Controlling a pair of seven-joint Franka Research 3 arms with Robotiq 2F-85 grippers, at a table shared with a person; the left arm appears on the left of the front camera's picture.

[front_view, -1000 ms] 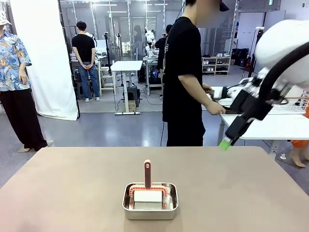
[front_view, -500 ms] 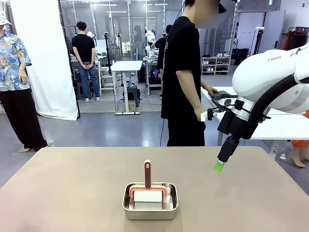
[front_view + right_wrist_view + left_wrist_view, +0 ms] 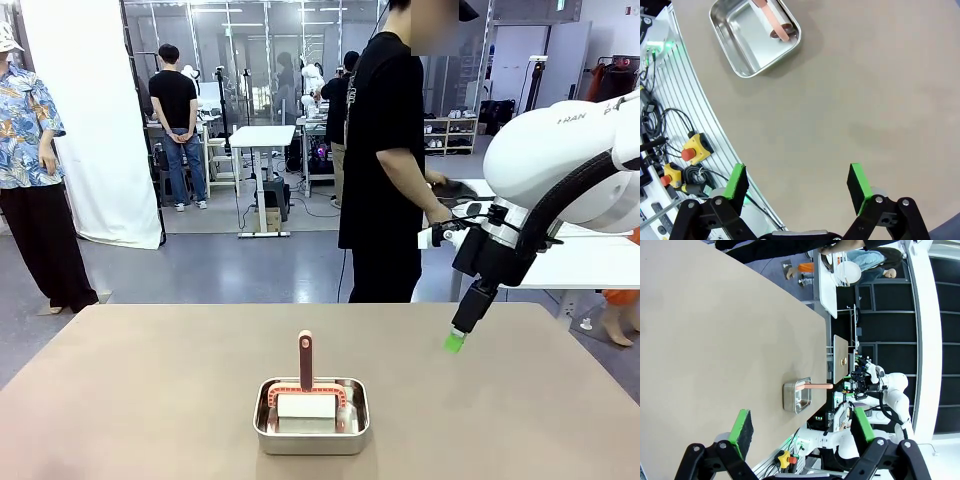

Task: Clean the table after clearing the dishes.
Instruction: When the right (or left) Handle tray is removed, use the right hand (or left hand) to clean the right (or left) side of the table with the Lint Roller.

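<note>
**CLEARING DONE; WIPE PENDING**

Front: my right claw has swung from the side table to over the far right of the table. Pan and brush remain.

Left wrist: left claw spread, empty; dishes on side table.

Right wrist: right claw spread, empty; bare top ahead, edge beside pan.

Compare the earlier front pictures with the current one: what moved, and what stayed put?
The right gripper swung down from beside the side table to hang open over the right part of the table, holding nothing. The person at the side table shifted slightly. The steel pan and brush stayed put.
</note>
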